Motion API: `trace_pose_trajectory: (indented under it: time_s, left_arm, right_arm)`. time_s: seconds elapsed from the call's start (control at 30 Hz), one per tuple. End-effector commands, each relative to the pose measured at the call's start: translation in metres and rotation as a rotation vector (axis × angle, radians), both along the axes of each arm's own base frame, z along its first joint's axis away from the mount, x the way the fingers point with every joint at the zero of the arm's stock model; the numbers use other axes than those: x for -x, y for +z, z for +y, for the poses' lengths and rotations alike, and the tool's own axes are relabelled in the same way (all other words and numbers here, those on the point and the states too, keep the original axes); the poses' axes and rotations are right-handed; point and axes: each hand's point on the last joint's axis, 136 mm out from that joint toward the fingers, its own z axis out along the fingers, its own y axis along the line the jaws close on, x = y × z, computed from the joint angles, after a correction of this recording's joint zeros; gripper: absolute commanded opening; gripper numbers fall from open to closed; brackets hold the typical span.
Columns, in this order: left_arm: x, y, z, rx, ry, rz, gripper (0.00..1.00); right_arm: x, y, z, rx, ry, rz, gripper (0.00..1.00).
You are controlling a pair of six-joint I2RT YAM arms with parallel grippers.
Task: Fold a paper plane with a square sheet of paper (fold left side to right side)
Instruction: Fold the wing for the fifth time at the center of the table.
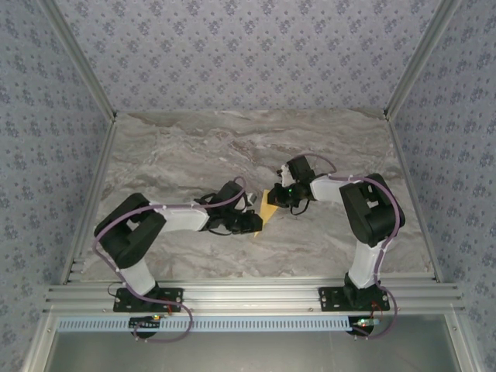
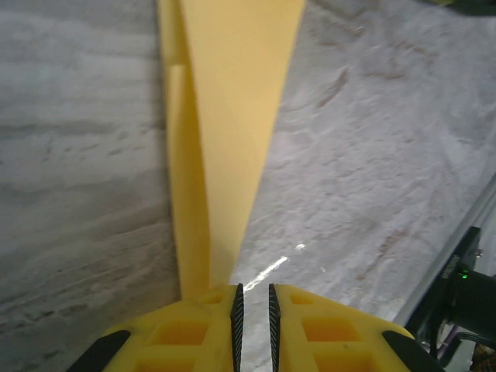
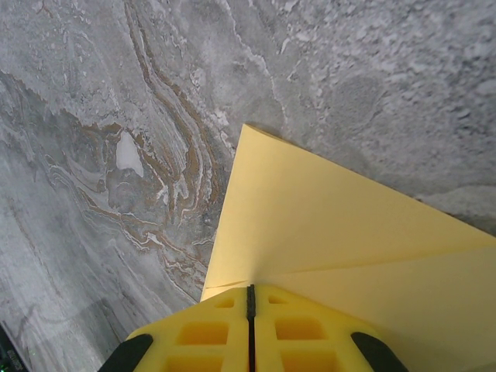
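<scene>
1. Two hands meet mid-bench (image 1: 194,147). The left hand (image 1: 254,223) (image 2: 253,288) has its fingers a sliver apart, with nothing between them.
2. Folded yellow paper (image 1: 268,209) (image 2: 225,116) (image 3: 333,232) lies on the bench between the hands. Its narrow end reaches one left-hand finger.
3. Right hand (image 1: 277,198) (image 3: 249,288) has its fingers pressed together at the paper's wider end. Whether they pinch a layer, I cannot tell.

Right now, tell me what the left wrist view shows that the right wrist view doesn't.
Left wrist alone: the yellow paper tapering to a narrow end by the left gripper, jaws slightly apart. Right wrist alone: a sharp paper corner, a crease, the right gripper shut. Both: that paper, the marble table and black gear with a green light.
</scene>
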Motion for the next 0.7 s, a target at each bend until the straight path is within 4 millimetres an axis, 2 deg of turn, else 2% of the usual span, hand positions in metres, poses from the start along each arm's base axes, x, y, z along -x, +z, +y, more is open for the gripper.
trace_pose_trajectory:
  time_s: [0.0,0.17,0.3,0.47,0.67]
  left_arm:
    - [0.003,-0.009,0.003,-0.023,-0.008,0.021,0.18]
    - [0.011,-0.025,0.012,-0.102,-0.019,0.027,0.15]
    - [0.016,-0.033,0.012,-0.126,-0.026,0.034,0.13]
    - [0.016,-0.036,0.013,-0.136,-0.022,0.033,0.12]
    - [0.017,-0.037,0.014,-0.143,-0.023,0.031,0.12]
  right_arm:
    - [0.012,-0.021,-0.014,0.091,-0.007,0.042,0.06]
    - [0.009,0.021,-0.016,0.060,-0.011,-0.079,0.05]
    - [0.025,0.041,-0.017,0.034,0.005,-0.112,0.00]
    - [0.054,0.042,0.002,-0.005,0.039,-0.112,0.00]
    - [0.062,0.026,0.021,-0.002,0.047,-0.088,0.00]
